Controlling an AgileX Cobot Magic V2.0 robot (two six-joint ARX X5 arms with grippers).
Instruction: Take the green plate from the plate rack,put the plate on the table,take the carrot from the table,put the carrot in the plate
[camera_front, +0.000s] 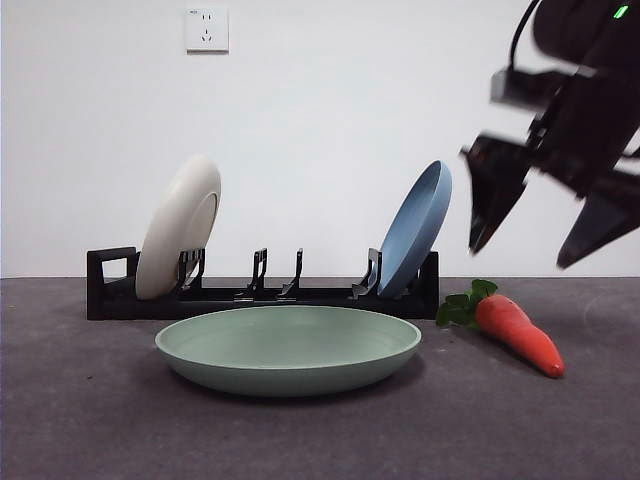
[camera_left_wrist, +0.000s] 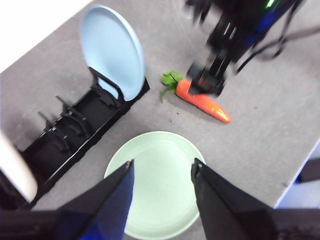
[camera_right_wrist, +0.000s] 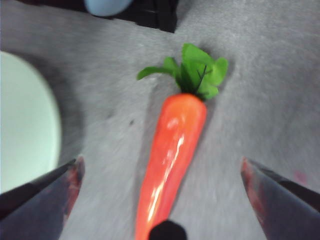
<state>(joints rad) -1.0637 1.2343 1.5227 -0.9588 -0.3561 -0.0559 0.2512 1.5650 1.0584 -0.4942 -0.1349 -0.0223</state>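
Note:
The green plate (camera_front: 288, 350) lies flat on the table (camera_front: 90, 420), in front of the plate rack (camera_front: 260, 296). The carrot (camera_front: 515, 330) lies on the table to the plate's right, leaves toward the rack's end. My right gripper (camera_front: 522, 250) is open and hangs above the carrot; in the right wrist view its jaws (camera_right_wrist: 161, 172) stand wide on either side of the carrot (camera_right_wrist: 172, 150). My left gripper (camera_left_wrist: 161, 167) is open and empty, high above the green plate (camera_left_wrist: 160, 205). The left wrist view also shows the carrot (camera_left_wrist: 205, 102) under the right gripper (camera_left_wrist: 205, 82).
A cream-white plate (camera_front: 178, 225) stands in the rack's left end and a blue plate (camera_front: 415, 228) in its right end; the middle slots hold nothing. The rack's right end is close to the carrot's leaves. The table edge (camera_left_wrist: 300, 165) lies beyond the carrot.

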